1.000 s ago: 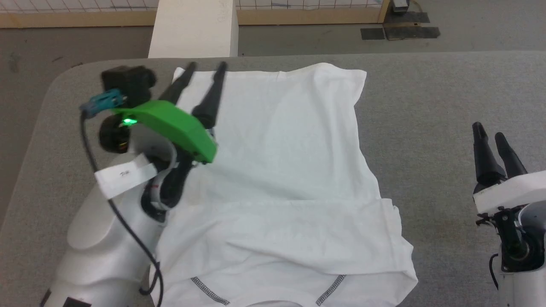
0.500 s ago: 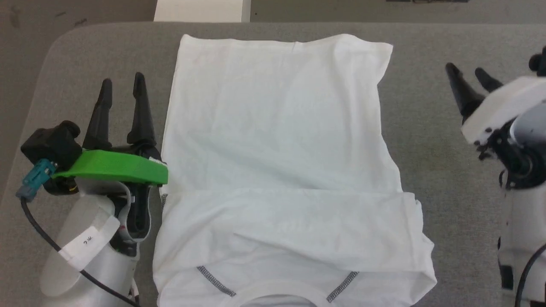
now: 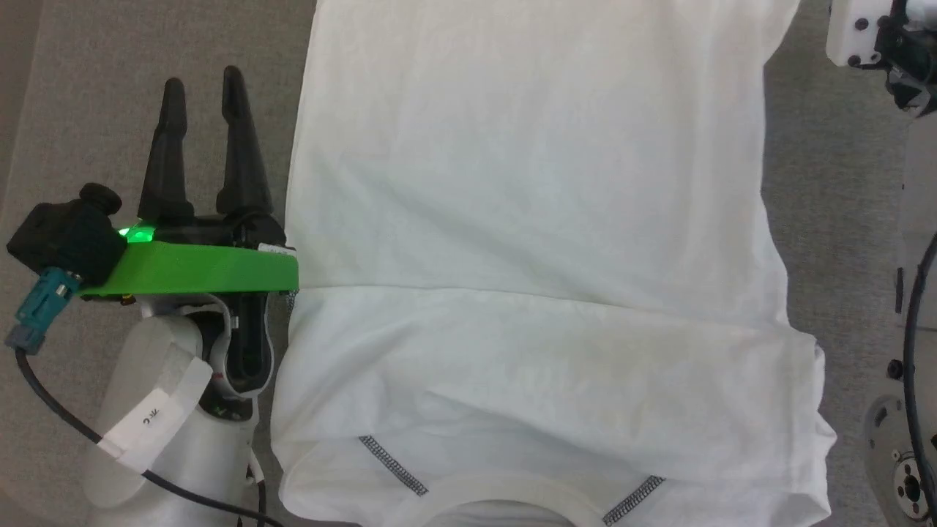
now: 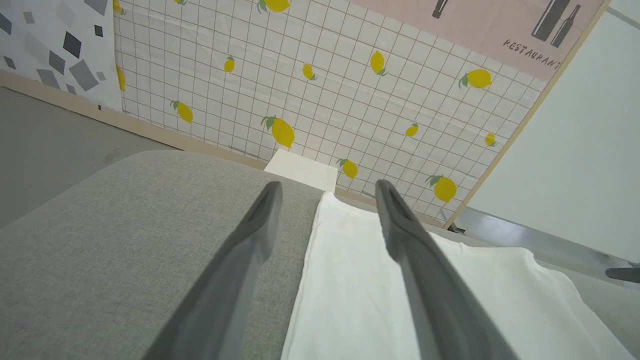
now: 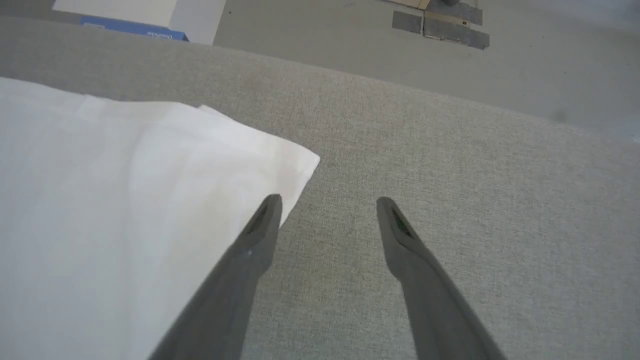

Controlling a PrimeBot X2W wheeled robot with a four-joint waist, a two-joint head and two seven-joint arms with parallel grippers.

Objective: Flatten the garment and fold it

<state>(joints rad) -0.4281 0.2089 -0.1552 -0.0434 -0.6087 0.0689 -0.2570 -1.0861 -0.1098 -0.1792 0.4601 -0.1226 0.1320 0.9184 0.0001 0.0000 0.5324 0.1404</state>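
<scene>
The garment [image 3: 527, 219] lies spread on the grey desk [image 3: 88, 110], collar at 6 o'clock, with a fold crossing its near part. The left tool [image 3: 203, 79] sits open at 9 o'clock, just beside the cloth's edge. The right tool [image 5: 328, 201] is open and empty by the 1 o'clock corner, perhaps brushing it.

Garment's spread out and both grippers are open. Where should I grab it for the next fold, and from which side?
Probably the two far corners. The garment lies flat on the table, so slide one finger under from outside each side edge: the right gripper sits at the far right corner, the left gripper beside the left edge.
</scene>
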